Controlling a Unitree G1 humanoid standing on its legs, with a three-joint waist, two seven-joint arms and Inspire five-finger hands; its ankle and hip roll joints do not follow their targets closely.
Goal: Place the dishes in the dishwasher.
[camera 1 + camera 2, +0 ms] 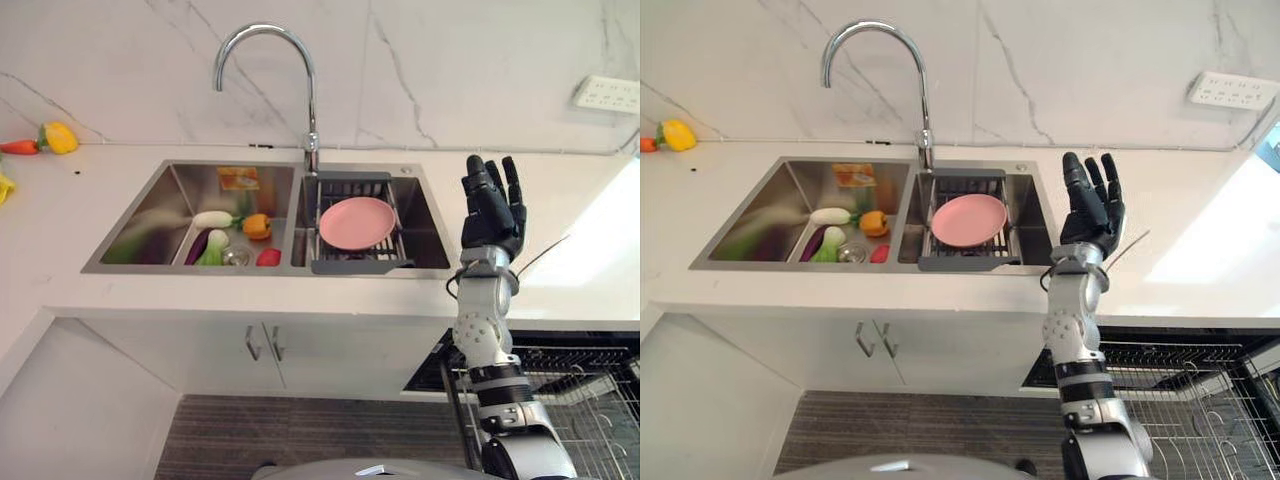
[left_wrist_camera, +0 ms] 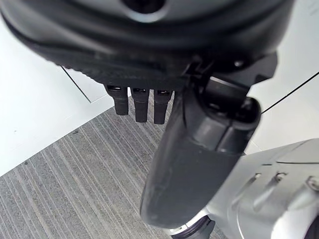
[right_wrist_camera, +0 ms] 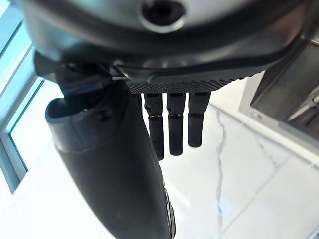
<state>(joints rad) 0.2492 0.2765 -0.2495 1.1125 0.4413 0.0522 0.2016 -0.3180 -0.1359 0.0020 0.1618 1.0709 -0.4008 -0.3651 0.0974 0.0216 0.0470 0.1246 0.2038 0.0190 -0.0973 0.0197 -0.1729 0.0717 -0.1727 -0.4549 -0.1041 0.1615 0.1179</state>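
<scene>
- White counter (image 1: 80,290) w/ marble backsplash (image 1: 450,70) behind; runs full width, white cabinet doors (image 1: 260,350) below.
- Double stainless sink (image 1: 150,215) set in counter; chrome gooseneck faucet (image 1: 300,70) stands at the rear, on the divider btwn the 2 basins.
- Dishwasher rack (image 1: 590,400), wire, pulled out at lower right below counter edge, beside the R arm.
- Grey striped floor mat (image 1: 300,430) in front of cabinets.
- Dark drainer rack (image 1: 345,265) sits across R basin, just right of the divider.
- Pink plate (image 1: 357,222) = the dish; lies flat on the drainer rack in R basin, untouched, well apart from both hands.
- R hand (image 1: 492,212) raised upright over counter just right of the sink; fingers straight & slightly spread, holding nothing. Own wrist view: fingers (image 3: 175,127) straight in a row, thumb (image 3: 114,164) alongside, marble wall past them.
- L hand (image 2: 199,164) seen in its wrist view over the striped floor; fingers (image 2: 140,103) straight, relaxed, nothing in it.
- Toy veg in L basin, near the divider: white radish (image 1: 212,218), orange pepper (image 1: 257,226), purple eggplant (image 1: 197,247), pale-green veg (image 1: 215,246), small red piece (image 1: 268,257); round drain (image 1: 236,256) among them.
- White wall socket (image 1: 607,93) on backsplash, far right.
- Yellow pepper (image 1: 59,137) + red-orange veg (image 1: 18,147) on counter at far left, by the wall.
</scene>
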